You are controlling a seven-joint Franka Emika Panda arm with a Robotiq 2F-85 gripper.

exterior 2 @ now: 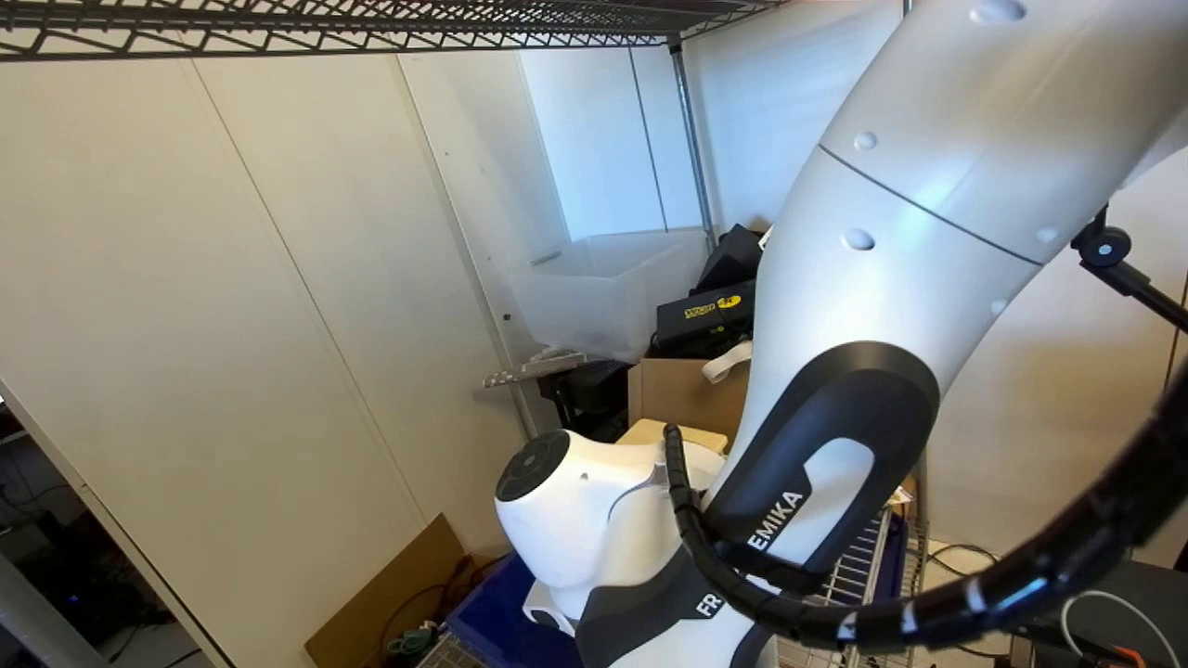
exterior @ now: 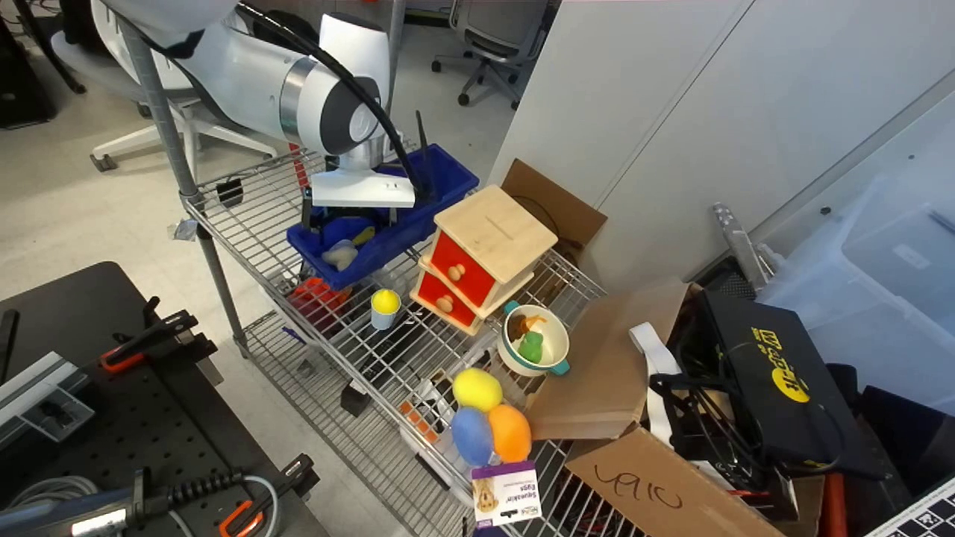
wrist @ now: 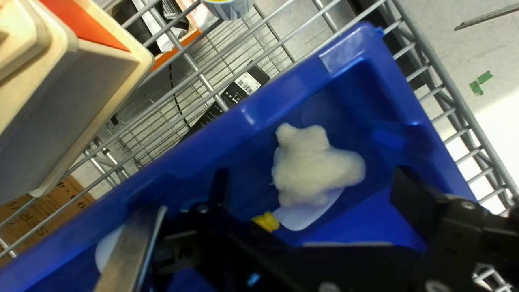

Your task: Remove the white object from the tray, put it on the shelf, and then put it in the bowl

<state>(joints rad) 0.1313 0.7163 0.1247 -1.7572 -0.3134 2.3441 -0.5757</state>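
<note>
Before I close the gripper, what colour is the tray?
Deep blue; the tray shows best in the wrist view.

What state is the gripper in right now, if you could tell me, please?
Gripper: open, holding nothing; the white object lies ungrasped in the tray.

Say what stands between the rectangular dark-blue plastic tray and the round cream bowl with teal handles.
In an exterior view, a red-fronted pale wooden drawer box stands between the tray and the bowl.

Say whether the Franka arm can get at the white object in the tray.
Probably yes: the gripper is open, and the wrist view shows nothing lying over the white object.
</note>
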